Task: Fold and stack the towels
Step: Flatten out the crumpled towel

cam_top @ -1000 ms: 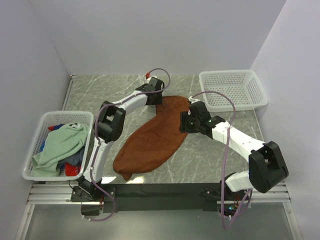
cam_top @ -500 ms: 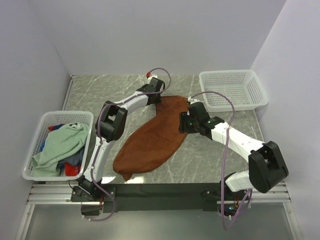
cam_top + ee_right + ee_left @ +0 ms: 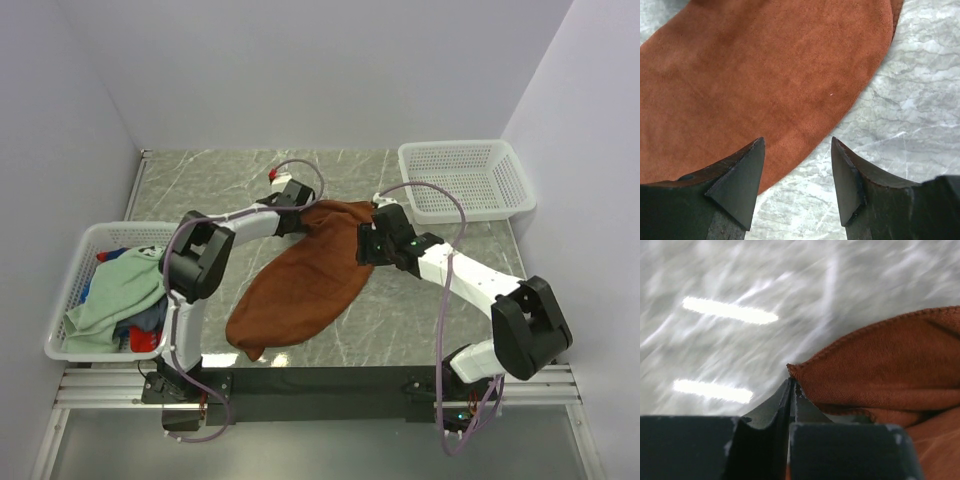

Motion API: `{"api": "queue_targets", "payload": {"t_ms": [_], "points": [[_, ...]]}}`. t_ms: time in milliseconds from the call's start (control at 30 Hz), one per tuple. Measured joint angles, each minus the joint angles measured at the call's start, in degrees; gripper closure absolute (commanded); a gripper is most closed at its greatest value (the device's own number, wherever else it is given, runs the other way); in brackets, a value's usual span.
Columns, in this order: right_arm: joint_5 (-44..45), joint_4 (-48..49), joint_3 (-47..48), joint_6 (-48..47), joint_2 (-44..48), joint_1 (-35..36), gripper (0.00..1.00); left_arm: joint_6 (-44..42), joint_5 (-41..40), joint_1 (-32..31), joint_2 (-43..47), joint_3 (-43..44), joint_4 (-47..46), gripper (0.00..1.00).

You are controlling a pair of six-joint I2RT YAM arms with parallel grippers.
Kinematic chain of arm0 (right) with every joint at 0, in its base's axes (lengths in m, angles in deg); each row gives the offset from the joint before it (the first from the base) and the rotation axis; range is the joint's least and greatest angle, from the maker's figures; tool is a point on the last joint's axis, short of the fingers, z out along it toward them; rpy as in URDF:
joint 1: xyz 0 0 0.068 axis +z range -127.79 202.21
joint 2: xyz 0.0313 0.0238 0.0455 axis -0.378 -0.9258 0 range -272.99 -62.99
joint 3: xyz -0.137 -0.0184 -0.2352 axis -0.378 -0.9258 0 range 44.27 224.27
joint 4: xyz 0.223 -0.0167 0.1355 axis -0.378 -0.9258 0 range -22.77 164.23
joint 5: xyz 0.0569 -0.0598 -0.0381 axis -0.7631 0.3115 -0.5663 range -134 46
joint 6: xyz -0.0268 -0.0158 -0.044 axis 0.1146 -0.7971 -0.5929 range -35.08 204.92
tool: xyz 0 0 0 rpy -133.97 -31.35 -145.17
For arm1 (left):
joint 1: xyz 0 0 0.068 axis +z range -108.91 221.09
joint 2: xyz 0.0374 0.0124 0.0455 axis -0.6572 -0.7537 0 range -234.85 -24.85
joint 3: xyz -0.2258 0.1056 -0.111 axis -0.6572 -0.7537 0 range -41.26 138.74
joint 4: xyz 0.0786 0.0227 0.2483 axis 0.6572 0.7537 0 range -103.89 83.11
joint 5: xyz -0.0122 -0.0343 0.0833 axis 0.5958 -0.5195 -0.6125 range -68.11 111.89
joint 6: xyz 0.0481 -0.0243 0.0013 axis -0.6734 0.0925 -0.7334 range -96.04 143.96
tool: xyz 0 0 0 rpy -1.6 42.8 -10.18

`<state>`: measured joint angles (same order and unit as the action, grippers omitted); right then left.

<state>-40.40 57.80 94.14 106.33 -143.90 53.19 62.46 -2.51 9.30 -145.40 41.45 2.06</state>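
Left mesh basket (image 3: 62, 318): mint-green towel (image 3: 120, 290) heaped on other cloths, not started yet. My left hand (image 3: 791, 384) is pinched fully closed on the far-left corner of the rust-brown towel (image 3: 300, 280). The hem sits right at the tips in the wrist view, so I judge the bite thin. The towel lies diagonally across the middle of the counter (image 3: 400, 330), bunched up at that gripped corner. My right hand (image 3: 797, 142) is spread, holding nothing, at the towel's right edge: 1 tip over cloth, 1 over marble. To do this fold well, I'd get the right hand onto the far-right corner first. Then I'd lift both corners level and carry them slowly to the near end, edges matched. Pull fast and the left pinch may slip. Right mesh basket (image 3: 520, 200) sits at the far right.
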Motion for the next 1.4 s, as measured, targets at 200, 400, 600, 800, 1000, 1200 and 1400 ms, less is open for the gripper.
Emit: {"api": "queue_targets", "payload": {"t_ms": [200, 400, 600, 800, 1000, 1200, 1400], "points": [[0.02, 0.79, 1.05, -0.09, -2.91, 0.98, 0.38, 3.19, -2.43, 0.07, 9.99, -14.19, -0.22, 0.89], [0.02, 0.66, 1.6, -1.9, -3.67, 1.4, 0.39, 4.42, -3.54, 1.25, 13.68, -17.16, 4.61, 0.67], [0.07, 0.44, 4.92, -6.23, -3.78, 1.36, 0.38, 4.79, 1.07, 6.03, 14.97, -17.0, 7.17, 0.41], [-0.37, 0.5, 12.22, -10.27, -7.5, -0.74, 0.38, 5.33, 5.99, 8.76, 16.17, -17.03, 6.25, 0.36], [-1.9, 0.59, 16.68, -12.61, -12.07, -3.82, 0.38, 5.64, 11.47, 8.92, 16.09, -17.25, 2.71, 0.38], [-3.54, 0.72, 18.82, -13.57, -15.76, -5.81, 0.38, 5.75, 12.98, 9.03, 14.49, -16.63, 0.76, 0.42], [-4.83, 1.29, 20.72, -13.64, -18.97, -6.29, 0.38, 5.95, 11.82, 9.11, 11.98, -13.7, 1.11, 0.49]]}}
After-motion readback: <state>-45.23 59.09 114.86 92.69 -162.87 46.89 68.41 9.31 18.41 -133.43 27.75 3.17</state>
